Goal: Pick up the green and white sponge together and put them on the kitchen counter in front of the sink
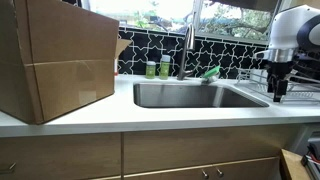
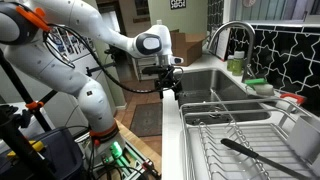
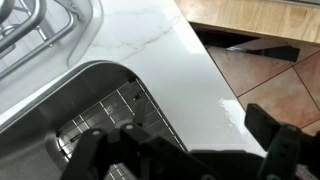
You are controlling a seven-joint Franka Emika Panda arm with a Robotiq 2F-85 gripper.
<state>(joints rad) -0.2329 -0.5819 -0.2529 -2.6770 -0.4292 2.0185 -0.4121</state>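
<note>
The green and white sponge [image 1: 211,72] lies on the sink's back rim beside the faucet, and it also shows in an exterior view [image 2: 259,86]. The steel sink [image 1: 180,96] [image 2: 208,86] is set in the white kitchen counter [image 1: 150,118]. My gripper [image 1: 277,88] [image 2: 170,90] hangs above the counter's front edge at the sink's corner nearest the dish rack, far from the sponge. In the wrist view my gripper [image 3: 190,150] is open and empty, over the white counter [image 3: 170,60] and the sink corner [image 3: 90,110]. The sponge is out of the wrist view.
A large cardboard box [image 1: 55,55] stands on the counter beside the sink. Two green-labelled bottles [image 1: 158,68] and a chrome faucet [image 1: 186,50] [image 2: 228,35] are behind the basin. A wire dish rack [image 2: 240,140] [image 3: 40,30] sits next to my gripper. Wooden cabinets are below.
</note>
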